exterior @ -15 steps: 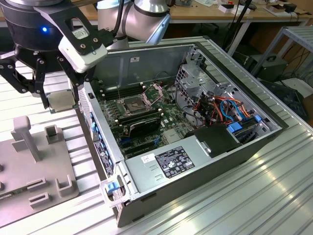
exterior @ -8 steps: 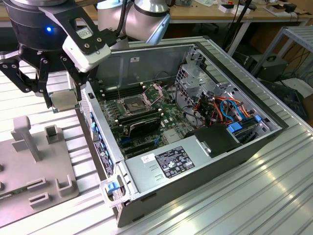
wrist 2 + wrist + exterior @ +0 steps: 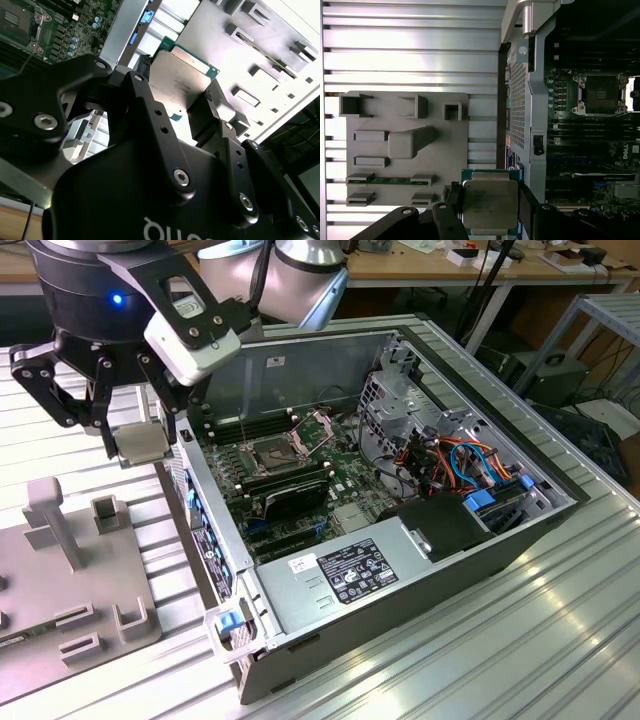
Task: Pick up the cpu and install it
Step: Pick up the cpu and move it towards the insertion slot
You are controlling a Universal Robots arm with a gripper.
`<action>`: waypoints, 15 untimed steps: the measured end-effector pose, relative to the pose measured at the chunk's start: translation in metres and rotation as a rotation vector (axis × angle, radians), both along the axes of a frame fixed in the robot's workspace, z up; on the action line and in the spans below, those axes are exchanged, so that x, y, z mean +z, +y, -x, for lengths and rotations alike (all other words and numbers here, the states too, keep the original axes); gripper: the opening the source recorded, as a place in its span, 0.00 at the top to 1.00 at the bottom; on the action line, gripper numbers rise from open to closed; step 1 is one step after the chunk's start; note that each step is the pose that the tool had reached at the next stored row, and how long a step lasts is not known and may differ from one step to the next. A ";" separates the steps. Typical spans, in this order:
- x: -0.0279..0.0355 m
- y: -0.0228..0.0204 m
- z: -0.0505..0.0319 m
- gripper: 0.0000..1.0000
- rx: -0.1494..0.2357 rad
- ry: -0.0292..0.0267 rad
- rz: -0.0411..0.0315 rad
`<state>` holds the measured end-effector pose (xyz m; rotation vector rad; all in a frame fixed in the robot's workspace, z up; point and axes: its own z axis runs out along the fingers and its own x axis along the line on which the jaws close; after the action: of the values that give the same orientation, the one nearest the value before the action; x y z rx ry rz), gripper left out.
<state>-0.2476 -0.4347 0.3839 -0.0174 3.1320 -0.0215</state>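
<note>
Fingers grip the cpu, covering two opposite edges.

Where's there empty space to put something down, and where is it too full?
The ribbed table is bare beside the computer case, toward the exterior view's right. A narrow bare strip runs between the case and the grey fixture plate. Inside the case it is crowded with motherboard and cables. The gripper, shut on the cpu, hangs above that strip.
</note>
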 end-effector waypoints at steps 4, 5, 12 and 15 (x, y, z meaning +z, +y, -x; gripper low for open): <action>0.0000 0.0000 -0.0024 0.45 0.000 -0.0001 0.0000; 0.0000 0.0000 -0.0024 0.45 0.000 0.0000 0.0001; 0.0000 0.0000 -0.0047 0.45 0.000 -0.0001 0.0000; 0.0000 0.0000 -0.0100 0.45 0.000 0.0001 -0.0001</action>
<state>-0.2376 -0.4347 0.3839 -0.0175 3.1321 -0.0214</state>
